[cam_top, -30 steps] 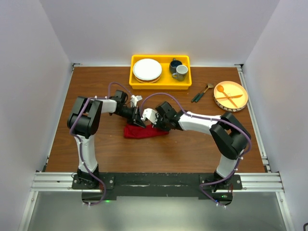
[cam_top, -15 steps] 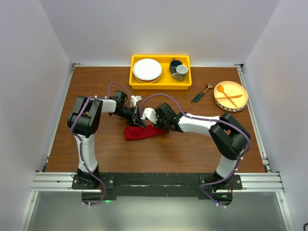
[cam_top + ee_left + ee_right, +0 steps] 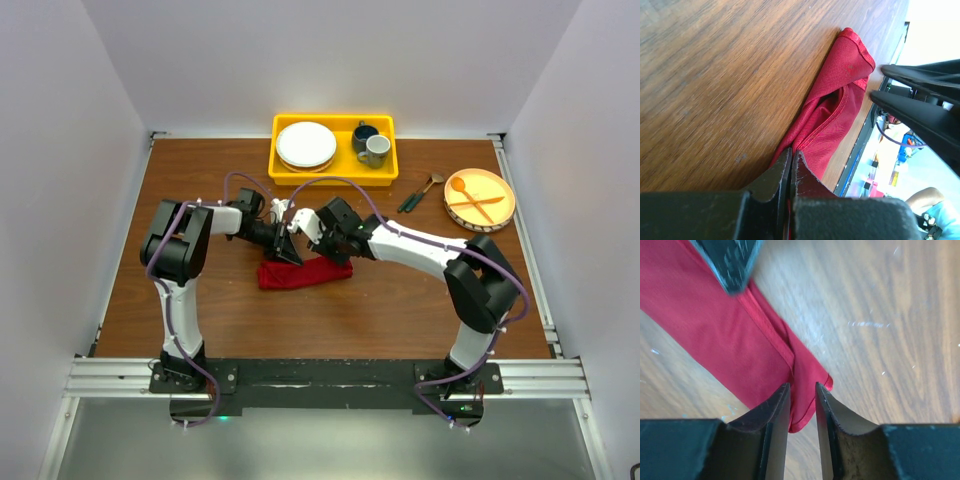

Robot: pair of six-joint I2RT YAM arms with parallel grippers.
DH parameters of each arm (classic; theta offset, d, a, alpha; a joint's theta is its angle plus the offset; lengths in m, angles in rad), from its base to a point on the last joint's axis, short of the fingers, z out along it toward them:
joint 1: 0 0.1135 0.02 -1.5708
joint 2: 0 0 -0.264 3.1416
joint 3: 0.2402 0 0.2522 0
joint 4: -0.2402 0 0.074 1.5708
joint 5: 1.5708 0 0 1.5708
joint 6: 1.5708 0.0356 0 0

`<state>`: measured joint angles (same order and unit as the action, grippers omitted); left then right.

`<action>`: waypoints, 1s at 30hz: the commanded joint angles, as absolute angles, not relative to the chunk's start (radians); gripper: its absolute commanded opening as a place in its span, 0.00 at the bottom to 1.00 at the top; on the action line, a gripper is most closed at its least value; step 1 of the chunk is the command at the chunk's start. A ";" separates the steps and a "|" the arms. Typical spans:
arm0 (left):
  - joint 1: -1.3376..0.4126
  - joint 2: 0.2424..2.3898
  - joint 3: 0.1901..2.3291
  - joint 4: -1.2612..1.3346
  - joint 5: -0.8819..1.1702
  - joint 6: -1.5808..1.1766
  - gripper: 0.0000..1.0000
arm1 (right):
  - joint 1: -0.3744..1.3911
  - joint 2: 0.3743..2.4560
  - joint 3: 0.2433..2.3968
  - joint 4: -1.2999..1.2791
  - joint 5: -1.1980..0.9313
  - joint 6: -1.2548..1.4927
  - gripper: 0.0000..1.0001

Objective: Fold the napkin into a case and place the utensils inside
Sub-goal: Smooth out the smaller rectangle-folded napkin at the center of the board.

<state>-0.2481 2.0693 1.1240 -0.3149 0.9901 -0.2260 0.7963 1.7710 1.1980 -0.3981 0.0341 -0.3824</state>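
Napkin is lying on the table as a narrow folded strip — my right gripper is backing up off its end, jaws cracked apart and empty, while my left gripper is still pinching the hem, so I'm reckoning this fold is done.

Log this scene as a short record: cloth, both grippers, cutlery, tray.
napkin: folded into a long red strip, lying on the table between the arms
left gripper: shut on the napkin's edge
right gripper: jaws slightly apart just above the napkin, holding nothing
utensils: on the table right of the yellow tray, not yet in the napkin
tray contents: white plates, two mugs
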 commanded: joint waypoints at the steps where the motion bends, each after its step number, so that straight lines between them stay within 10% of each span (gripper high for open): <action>1: -0.235 2.126 1.086 -0.330 0.765 -0.169 0.00 | 0.781 1.724 1.304 -0.488 -0.063 -0.301 0.31; 22: -0.233 2.115 1.078 -0.304 0.801 -0.172 0.00 | 0.776 1.923 1.249 -0.356 -0.206 0.049 0.13; 30: -0.147 1.947 1.071 -0.197 0.971 -0.224 0.47 | 0.773 1.954 1.204 -0.351 -0.202 0.084 0.12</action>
